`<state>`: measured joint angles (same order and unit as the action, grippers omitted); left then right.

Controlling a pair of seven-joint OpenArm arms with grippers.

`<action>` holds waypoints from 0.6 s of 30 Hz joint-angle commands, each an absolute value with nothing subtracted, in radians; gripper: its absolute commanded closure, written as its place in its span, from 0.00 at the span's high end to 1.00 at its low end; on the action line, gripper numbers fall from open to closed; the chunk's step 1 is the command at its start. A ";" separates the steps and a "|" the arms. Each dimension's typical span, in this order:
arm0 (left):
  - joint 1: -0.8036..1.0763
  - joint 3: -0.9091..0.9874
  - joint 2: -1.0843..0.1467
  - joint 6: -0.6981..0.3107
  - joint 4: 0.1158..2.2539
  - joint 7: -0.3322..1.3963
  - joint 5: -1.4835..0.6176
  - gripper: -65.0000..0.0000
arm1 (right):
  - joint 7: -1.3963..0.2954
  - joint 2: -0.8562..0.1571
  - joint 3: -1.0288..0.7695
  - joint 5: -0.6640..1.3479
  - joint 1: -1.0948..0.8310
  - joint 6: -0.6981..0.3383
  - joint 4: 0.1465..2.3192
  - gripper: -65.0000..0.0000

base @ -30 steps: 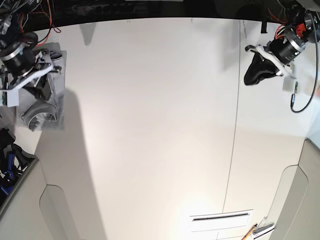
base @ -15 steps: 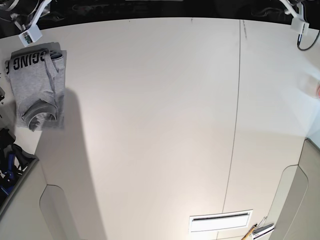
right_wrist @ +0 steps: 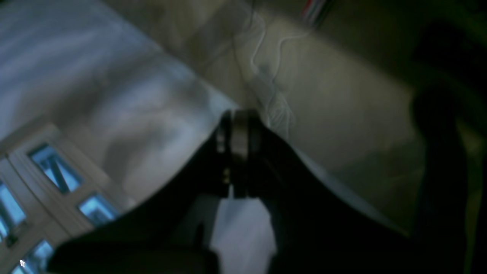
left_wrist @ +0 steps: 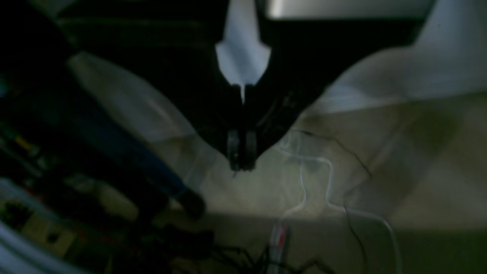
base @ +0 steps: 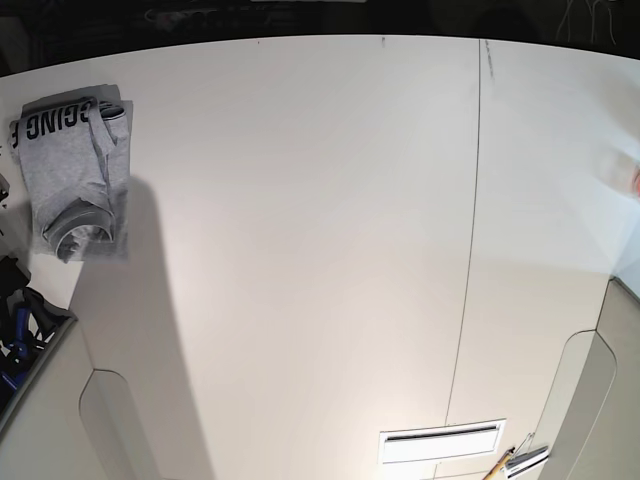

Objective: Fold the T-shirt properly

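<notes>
The grey T-shirt [base: 72, 170] lies folded into a narrow bundle at the far left edge of the white table [base: 320, 250], black lettering showing at its top and the ribbed neck at its lower end. No arm shows in the base view. In the left wrist view my left gripper [left_wrist: 242, 154] is shut with nothing between its fingers, over a dim floor with cables. In the right wrist view my right gripper [right_wrist: 237, 131] is also shut and empty, pointing off the table. The shirt shows in neither wrist view.
A seam line [base: 470, 250] runs down the table's right part. A white slotted plate [base: 442, 438] and a pencil-like tool [base: 498, 465] lie at the near edge. Dark gear and blue cables [base: 18, 320] sit off the left edge below the shirt.
Both arms have pulled back out of the base view; a second ago the right arm hung over the shirt. The folded shirt now lies fully uncovered and unmoved.
</notes>
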<state>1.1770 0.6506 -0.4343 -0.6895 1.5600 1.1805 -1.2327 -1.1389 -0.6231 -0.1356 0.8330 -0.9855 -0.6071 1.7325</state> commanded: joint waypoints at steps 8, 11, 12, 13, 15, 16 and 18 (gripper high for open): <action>0.962 0.286 -0.512 -0.698 1.137 0.576 -0.858 0.00 | -0.604 -0.622 0.205 0.540 -0.694 -0.599 1.166 0.00; 0.823 0.145 -0.501 -0.698 1.013 0.366 -0.704 0.00 | -0.420 -0.579 0.297 0.465 -0.571 -0.598 0.973 0.00; 0.775 0.105 -0.491 -0.698 0.976 0.311 -0.643 0.00 | -0.367 -0.558 0.319 0.459 -0.532 -0.592 0.914 0.00; 0.728 0.071 -0.475 -0.698 0.939 0.270 -0.579 0.00 | -0.329 -0.535 0.336 0.459 -0.493 -0.577 0.859 0.00; 0.636 0.015 -0.439 -0.698 0.870 0.223 -0.476 0.00 | -0.273 -0.482 0.360 0.459 -0.418 -0.518 0.756 0.00; 0.594 -0.007 -0.418 -0.698 0.838 0.220 -0.438 0.00 | -0.256 -0.455 0.363 0.460 -0.384 -0.476 0.710 0.00; 0.516 -0.043 -0.377 -0.663 0.776 0.217 -0.388 0.00 | -0.216 -0.400 0.363 0.460 -0.320 -0.383 0.632 0.00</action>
<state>0.4961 -0.0463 -0.3618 -0.6617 0.7731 0.2199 -0.3882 -0.2111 -0.3805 0.3656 0.4683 -0.3122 -0.3771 0.6277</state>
